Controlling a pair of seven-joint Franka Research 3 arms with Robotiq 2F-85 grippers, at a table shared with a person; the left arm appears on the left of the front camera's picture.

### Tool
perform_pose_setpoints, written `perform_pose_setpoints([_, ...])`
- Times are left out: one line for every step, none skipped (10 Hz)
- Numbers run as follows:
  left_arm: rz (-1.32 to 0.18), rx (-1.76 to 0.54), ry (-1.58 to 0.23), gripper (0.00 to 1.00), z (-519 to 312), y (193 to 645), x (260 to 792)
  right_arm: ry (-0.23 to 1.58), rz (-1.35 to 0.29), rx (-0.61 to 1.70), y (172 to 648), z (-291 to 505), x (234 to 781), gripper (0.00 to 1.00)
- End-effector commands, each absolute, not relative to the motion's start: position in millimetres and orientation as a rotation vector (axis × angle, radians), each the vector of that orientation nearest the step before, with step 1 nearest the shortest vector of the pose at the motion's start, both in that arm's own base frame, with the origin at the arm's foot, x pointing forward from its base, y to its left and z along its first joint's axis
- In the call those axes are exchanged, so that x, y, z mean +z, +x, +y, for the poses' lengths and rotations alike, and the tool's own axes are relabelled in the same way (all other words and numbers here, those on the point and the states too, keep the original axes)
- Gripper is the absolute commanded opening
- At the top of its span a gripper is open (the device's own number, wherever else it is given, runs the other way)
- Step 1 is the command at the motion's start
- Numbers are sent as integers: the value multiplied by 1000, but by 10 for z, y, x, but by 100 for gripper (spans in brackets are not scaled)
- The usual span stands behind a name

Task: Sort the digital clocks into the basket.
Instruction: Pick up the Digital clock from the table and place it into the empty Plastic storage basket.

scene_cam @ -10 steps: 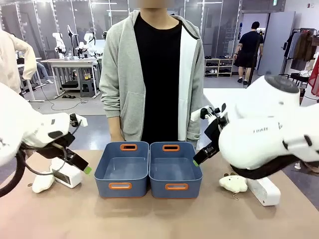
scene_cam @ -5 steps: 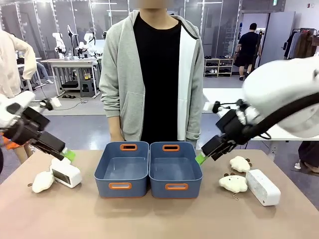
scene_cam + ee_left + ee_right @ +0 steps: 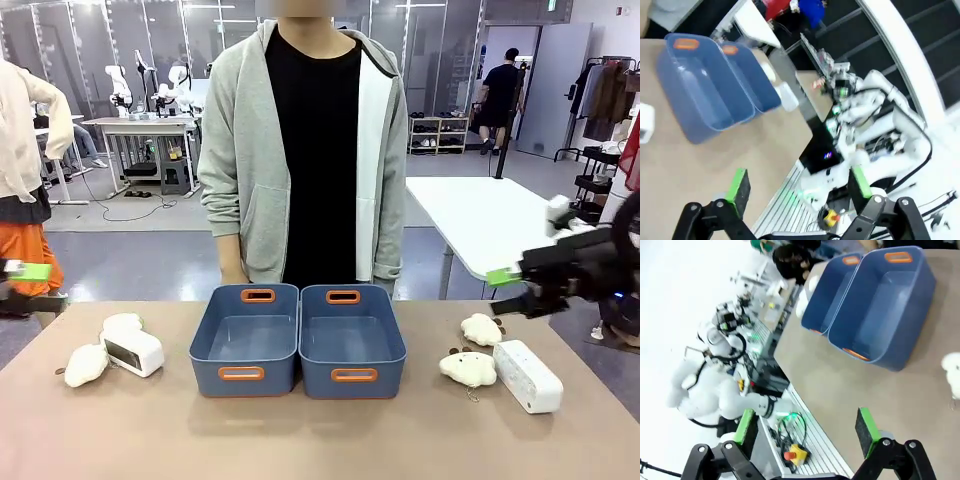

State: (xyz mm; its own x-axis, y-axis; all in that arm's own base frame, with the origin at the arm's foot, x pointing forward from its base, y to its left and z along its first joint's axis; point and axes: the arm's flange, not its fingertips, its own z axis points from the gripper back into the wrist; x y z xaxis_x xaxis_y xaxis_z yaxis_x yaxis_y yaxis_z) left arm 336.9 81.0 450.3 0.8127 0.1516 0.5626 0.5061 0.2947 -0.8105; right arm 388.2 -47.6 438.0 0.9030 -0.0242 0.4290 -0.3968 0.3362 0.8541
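Clocks are both unsorted on the table: the right clock (image 3: pixel 527 375), nearest the camera, lies well right of the right basket (image 3: pixel 320 380). The left clock (image 3: pixel 133 352) lies well left of the left basket (image 3: pixel 270 378). Plush toys (image 3: pixel 468 368) sit just beside each clock. Both baskets are empty.

A second ago both arms were close in, the left one low over the left clock and the right one at the right basket's outer far corner. Now both have swung clear. The left gripper (image 3: pixel 40 285) hangs far left of the baskets at the picture edge, and the right gripper (image 3: pixel 505 292) far right of them, both raised off the table. In the wrist views each has its fingers spread with nothing between them, and the baskets look fairly large.

So neither clock was picked up and the sort seems not yet begun; each arm would have to come back in to its clock. A person (image 3: pixel 305 150) stands just behind the baskets
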Motion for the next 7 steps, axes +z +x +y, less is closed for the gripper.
perform_pose_setpoints([-655,-114,-1246,100,1127,2928,4359,1252,-511,167,3685,-800,4277,100])
perform_pose_setpoints([-716,-10,-1209,100,1371,2671,4347,1247,-568,107,3515,-1032,4283,100])
perform_pose_setpoints([-765,61,-1186,100,1514,2487,4304,1241,-616,74,3388,-1228,4298,100])
perform_pose_setpoints([-800,111,-1173,100,1619,2385,4273,1222,-647,34,3321,-1383,4293,100])
perform_pose_setpoints([-818,134,-1167,100,1664,2368,4257,1208,-659,18,3307,-1452,4307,100])
perform_pose_setpoints([-827,146,-1132,100,1632,2449,4268,1201,-660,16,3357,-1412,4328,100])
perform_pose_setpoints([-824,120,-1157,100,2201,2640,4395,1218,-622,7,3303,-1554,4294,100])
